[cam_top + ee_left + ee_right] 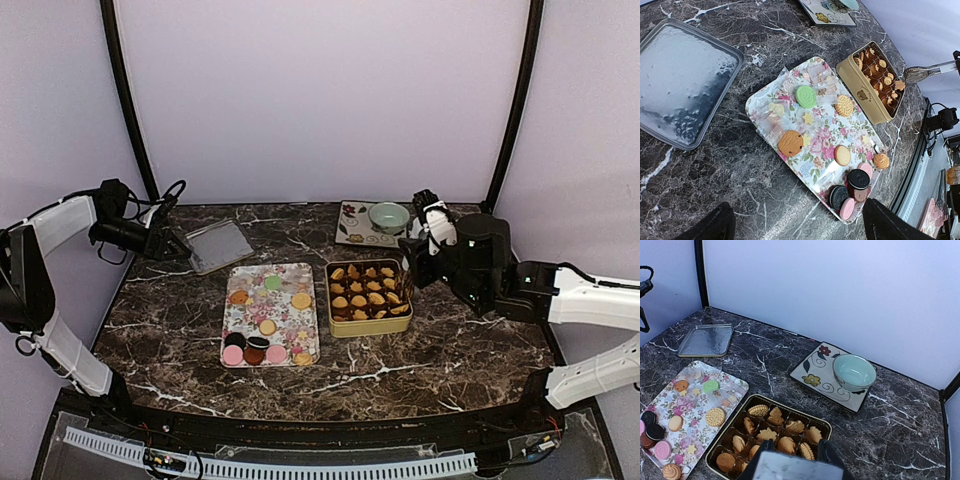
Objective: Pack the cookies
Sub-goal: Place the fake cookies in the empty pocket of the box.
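1. The right gripper [795, 456] had its two dark fingers [761, 450] set narrow on a grey metal pair of tongs [795, 469], which filled the gap between them.
2. Directly under and just ahead of those fingers sat the gold tin [790, 411], open. Golden-tan cookies [776, 426] lay inside it in the compartments of a brown plastic insert.
3. From the left wrist, a leaf-shaped cookie showed right at the tip of the tongs, over the tin's edge. Whether the tongs pinched it could not be told.
4. Left of the right fingers, just beside the tin, lay the flowery tray [690, 420]. It bore loose cookies: a green disc, tan rounds, small yellow stars, dark sandwich discs and pink ones.
5. Farther ahead of the right fingers, beyond the tin, a patterned square plate [815, 372] carried a pale green bowl [854, 371] on its right part. Well ahead and to the left rested a silvery rectangular lid [706, 340], flat on the marble table [900, 430].
6. The left gripper [800, 222] hung over the table with its black fingers [715, 225] spread wide and nothing between them.
7. Just ahead of the left fingers lay the near end of the flowery tray, with the dark and pink discs closest to the right finger. The tin stood beyond the tray, and the lid lay ahead to the left, apart from the tray.
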`<state>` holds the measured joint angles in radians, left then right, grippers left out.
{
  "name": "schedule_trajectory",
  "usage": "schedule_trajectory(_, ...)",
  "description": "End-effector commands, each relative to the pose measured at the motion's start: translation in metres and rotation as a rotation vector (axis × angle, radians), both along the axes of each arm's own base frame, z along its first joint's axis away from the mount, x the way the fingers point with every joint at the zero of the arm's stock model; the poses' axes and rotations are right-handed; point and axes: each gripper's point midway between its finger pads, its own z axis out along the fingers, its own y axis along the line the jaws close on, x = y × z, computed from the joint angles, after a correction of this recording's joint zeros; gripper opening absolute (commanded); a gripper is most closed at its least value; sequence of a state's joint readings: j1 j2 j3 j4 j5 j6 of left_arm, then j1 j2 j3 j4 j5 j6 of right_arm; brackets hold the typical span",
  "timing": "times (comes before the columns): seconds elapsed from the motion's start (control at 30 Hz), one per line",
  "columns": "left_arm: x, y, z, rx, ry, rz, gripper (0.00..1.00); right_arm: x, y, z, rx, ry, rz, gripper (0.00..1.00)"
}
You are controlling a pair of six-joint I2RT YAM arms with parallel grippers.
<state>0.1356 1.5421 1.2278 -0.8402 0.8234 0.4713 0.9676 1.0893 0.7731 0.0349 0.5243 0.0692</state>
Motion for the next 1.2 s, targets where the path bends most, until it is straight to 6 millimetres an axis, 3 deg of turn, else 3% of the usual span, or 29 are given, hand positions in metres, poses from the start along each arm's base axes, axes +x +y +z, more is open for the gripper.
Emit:
schedule_trajectory(0.0,-0.005,-0.001,0.005,-0.016,-0.008,0.001,0.91,0.002,-0.004,0.024,0.062,-0.021,-0.02,0.28)
schedule_trajectory(0.67,-0.005,0.003,-0.004,0.011,0.008,0.003,0.91,0.004,-0.001,-0.023,0.033,0.059,-0.033,0.24)
schedule_trajectory(0.83,-0.004,0.003,-0.004,0.011,0.005,0.005,0.91,0.008,0.005,-0.01,0.022,0.028,-0.02,0.24)
schedule_trajectory(0.93,-0.004,0.004,-0.006,0.015,0.009,0.007,0.91,0.011,0.014,0.009,0.022,0.001,0.012,0.24)
schedule_trajectory(1.07,-0.004,0.009,-0.016,0.058,0.025,0.016,0.92,0.01,0.045,0.042,0.09,-0.002,0.12,0.24)
schedule_trajectory(1.17,-0.007,0.011,-0.02,0.073,0.027,0.015,0.93,0.006,0.08,0.053,0.13,0.061,0.23,0.24)
